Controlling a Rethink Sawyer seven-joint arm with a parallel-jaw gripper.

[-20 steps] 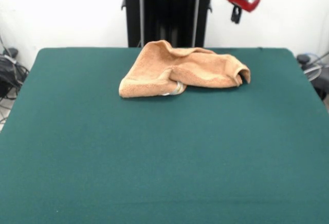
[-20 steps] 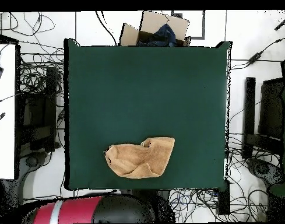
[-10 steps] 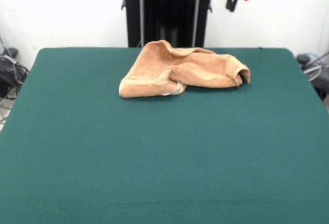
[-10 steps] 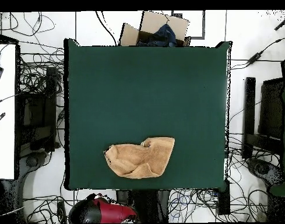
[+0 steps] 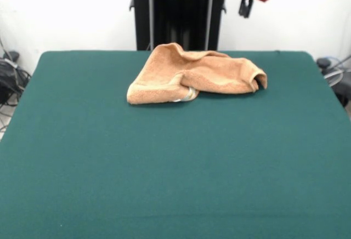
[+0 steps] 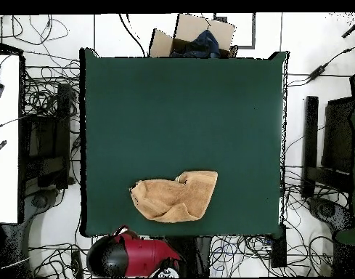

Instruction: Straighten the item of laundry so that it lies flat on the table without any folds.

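Note:
The item of laundry (image 5: 192, 74), a peach-orange towel, lies crumpled and folded over itself near the far middle of the green table (image 5: 164, 168). A small white tag peeks out at its front edge. From overhead the towel (image 6: 174, 196) sits close to the bottom edge of the table (image 6: 180, 109). My gripper (image 5: 245, 6) hangs high at the top right, above and behind the towel's right end, well clear of it and holding nothing. In the overhead view only the red and black arm (image 6: 129, 256) shows, just off the table's bottom edge.
The black pedestal (image 5: 178, 11) stands behind the towel. A cardboard box (image 6: 194, 36) sits past the table's top edge in the overhead view. Cables lie on the floor around the table, and a white desk (image 6: 4, 138) stands at the left.
The gripper has risen and shifted slightly left in the front view. In the overhead view the arm has swung along the table's bottom edge. The towel has not moved.

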